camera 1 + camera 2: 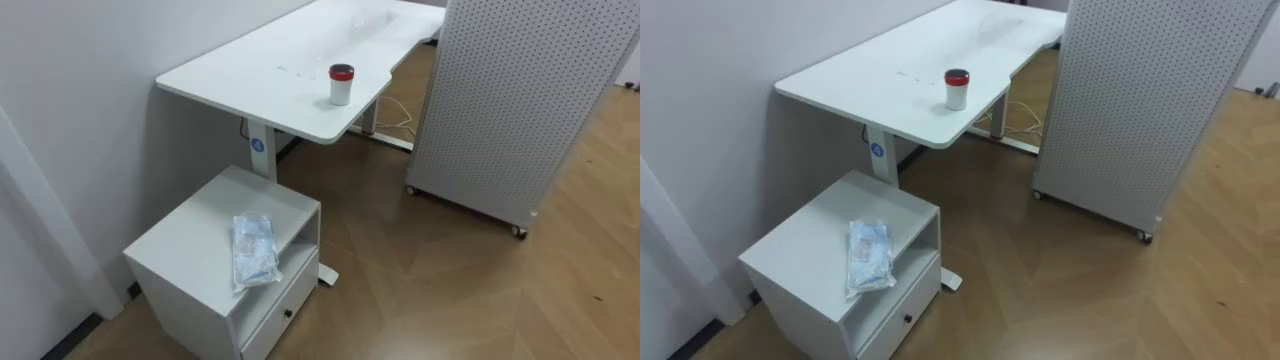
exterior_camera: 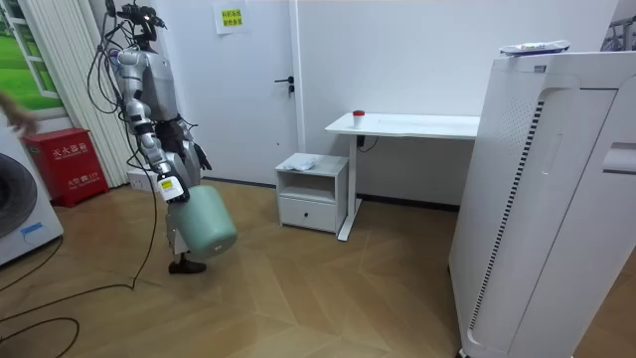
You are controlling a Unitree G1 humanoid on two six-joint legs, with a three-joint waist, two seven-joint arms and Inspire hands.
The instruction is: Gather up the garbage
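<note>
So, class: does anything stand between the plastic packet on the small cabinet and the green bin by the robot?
Nothing visible does: the packet lies uncovered on the cabinet, and bare floor runs to the bin.

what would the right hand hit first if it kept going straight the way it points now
In the room view, the right hand hangs pointing down at the green bin it carries; past that, probably the wooden floor.

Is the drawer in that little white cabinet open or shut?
Shut. The drawer front sits flush with the cabinet body, just under the open shelf.
</note>
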